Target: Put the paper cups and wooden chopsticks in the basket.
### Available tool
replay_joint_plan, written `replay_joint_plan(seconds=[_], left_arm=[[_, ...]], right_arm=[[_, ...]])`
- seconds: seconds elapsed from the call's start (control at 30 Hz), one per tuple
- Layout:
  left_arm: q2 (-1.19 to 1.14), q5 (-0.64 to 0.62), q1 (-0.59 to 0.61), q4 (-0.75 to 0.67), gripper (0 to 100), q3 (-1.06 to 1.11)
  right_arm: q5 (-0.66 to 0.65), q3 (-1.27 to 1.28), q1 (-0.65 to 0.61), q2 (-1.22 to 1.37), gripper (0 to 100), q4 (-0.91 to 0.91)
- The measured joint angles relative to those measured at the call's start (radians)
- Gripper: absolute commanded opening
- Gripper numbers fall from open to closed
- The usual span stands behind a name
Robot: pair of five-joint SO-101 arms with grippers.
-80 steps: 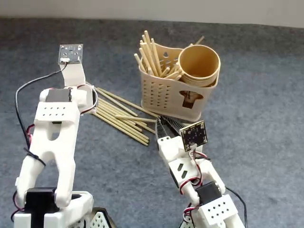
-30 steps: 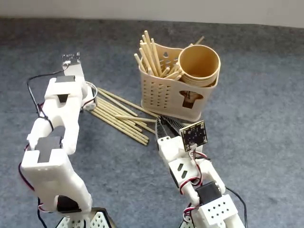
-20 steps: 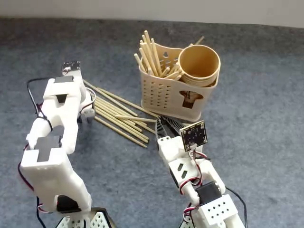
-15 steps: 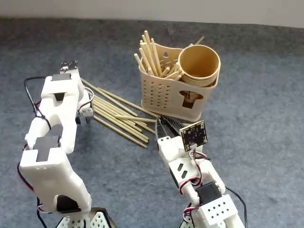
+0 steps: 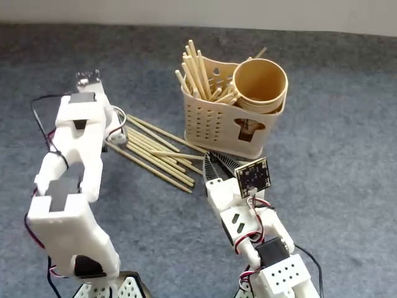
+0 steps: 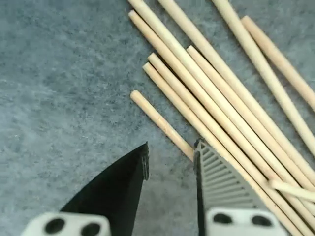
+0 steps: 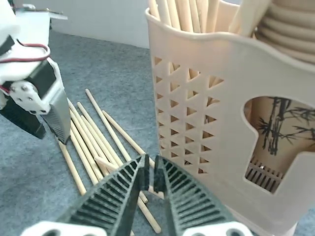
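Wide grey carpeted table (image 5: 335,186) under everything, and two white arms on the near side. The left arm (image 5: 71,161) stretches up the left flank, while the right arm (image 5: 254,230) sits low and centre, nosing toward the basket. The cream basket (image 5: 217,124) stands upright beyond it, its lattice wall close up in the right wrist view (image 7: 206,98). Inside it is a nested stack of paper cups (image 5: 260,84), and beside them a sheaf of chopsticks (image 5: 198,68) pokes out of the top.

Between the left arm and the basket, loose chopsticks (image 5: 158,155) lie in a slanted row on the carpet. The left gripper (image 6: 171,147) is down at their outer ends with its jaws spread. One chopstick (image 6: 160,123) runs in under its ribbed finger (image 6: 216,172). The right gripper (image 7: 150,164) hangs just in front of the basket's base, jaws drawn almost together. Whether they pinch a stick's end is hard to make out.
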State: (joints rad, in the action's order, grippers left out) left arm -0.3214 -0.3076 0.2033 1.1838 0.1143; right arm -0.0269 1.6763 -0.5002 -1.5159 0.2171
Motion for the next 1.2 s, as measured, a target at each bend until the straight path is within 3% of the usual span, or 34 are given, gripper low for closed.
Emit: replay_joint_plan(seconds=[0.13, 0.5, 1.0, 1.2], left_arm=[[-0.114, 0.000, 0.000, 0.000, 17, -0.069], [-0.253, -0.003, -0.011, 0.137, 1, -0.261], [-0.253, 0.023, 0.038, 0.255, 1, -0.261], [-0.106, 0.025, 0.063, 0.261, 1, -0.160]], right_arm=[[0.000, 0.000, 0.000, 0.000, 3.3, 0.000], [0.000, 0.000, 0.000, 0.000, 3.3, 0.000], [0.000, 0.000, 0.000, 0.000, 3.3, 0.000], [0.000, 0.000, 0.000, 0.000, 3.3, 0.000]])
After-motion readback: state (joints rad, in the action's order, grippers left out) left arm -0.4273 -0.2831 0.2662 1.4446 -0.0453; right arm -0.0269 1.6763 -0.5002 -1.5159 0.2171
